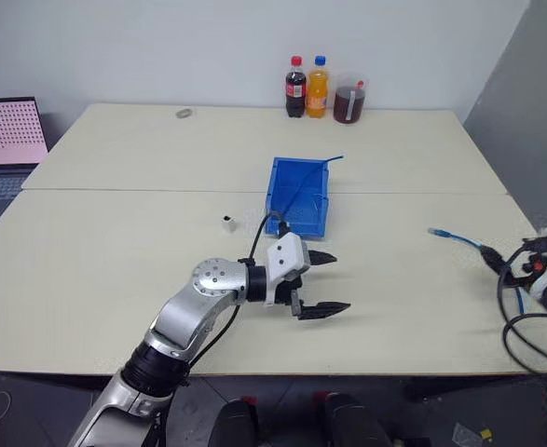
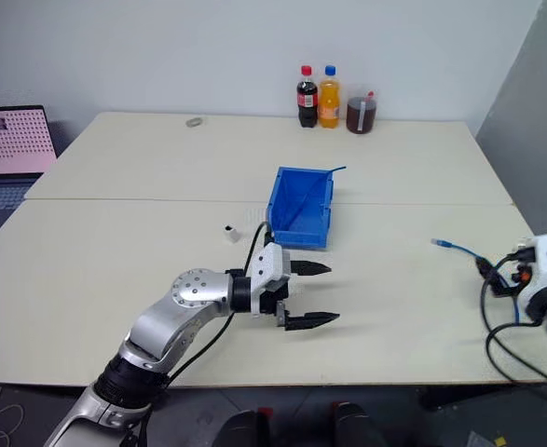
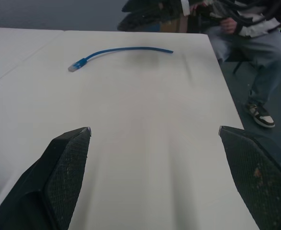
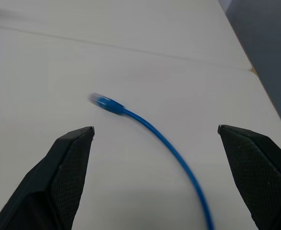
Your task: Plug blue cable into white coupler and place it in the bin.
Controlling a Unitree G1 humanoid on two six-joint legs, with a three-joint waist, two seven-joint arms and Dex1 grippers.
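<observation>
The wide cream table (image 1: pixel 143 270) looks smooth and matt. The blue rectangular plastic bin (image 1: pixel 298 197) has a slight sheen. The thin light-blue cable (image 4: pixel 164 139) looks rubbery and smooth.

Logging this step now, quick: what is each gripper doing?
Left gripper: open, holding nothing.
Right gripper: open, holding nothing, with the thin light-blue cable ahead on the table.

The blue cable (image 1: pixel 455 238) lies loose and curved on the table's right side — well apart from the rest. The tiny white coupler (image 1: pixel 228 223) stands just left of the blue bin (image 1: pixel 299 198) — not touching.
</observation>
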